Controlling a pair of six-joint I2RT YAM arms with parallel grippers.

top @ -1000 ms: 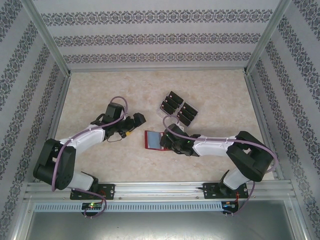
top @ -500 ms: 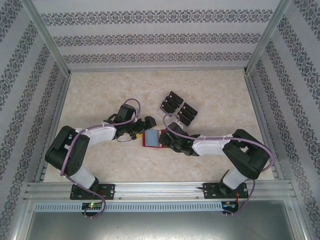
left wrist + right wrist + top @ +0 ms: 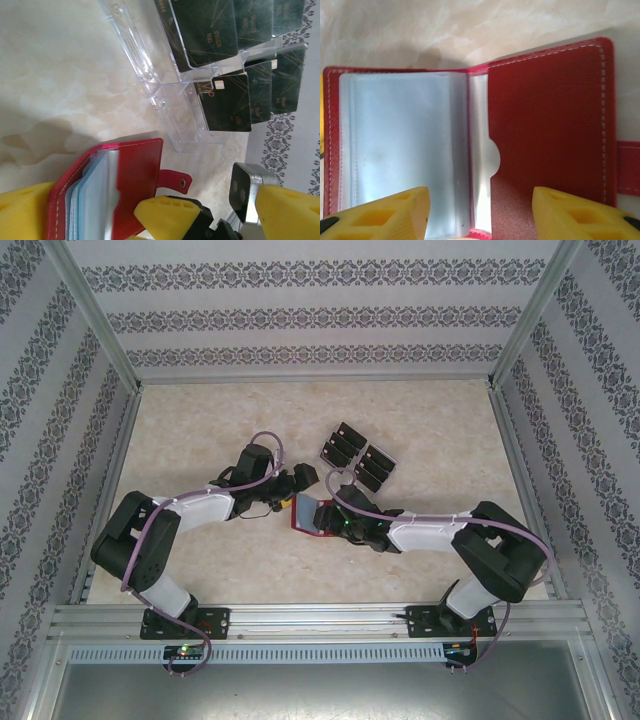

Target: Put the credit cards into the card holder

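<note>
The card holder [image 3: 306, 514] is a red wallet lying open on the table, its clear sleeves [image 3: 405, 150] and red flap [image 3: 550, 125] facing up and its closing tab [image 3: 175, 180] sticking out. My right gripper [image 3: 335, 521] hovers open just over it, one yellow finger [image 3: 380, 215] above the sleeves and the other above the flap. My left gripper [image 3: 300, 480] stands wide open at the wallet's far left edge, one finger [image 3: 20, 212] beside the red cover. Several black credit cards [image 3: 207, 30] stand in a clear rack [image 3: 357, 458] behind it.
The clear tiered rack [image 3: 165, 95] sits just beyond the wallet, close to both grippers. Patterned walls and an aluminium frame [image 3: 100, 320] enclose the marbled table [image 3: 200, 420]. Bare table lies at the far left and along the near edge.
My left arm has swung right, bringing its open gripper up to the wallet. The right gripper's jaws have widened over the wallet, which has turned slightly.
</note>
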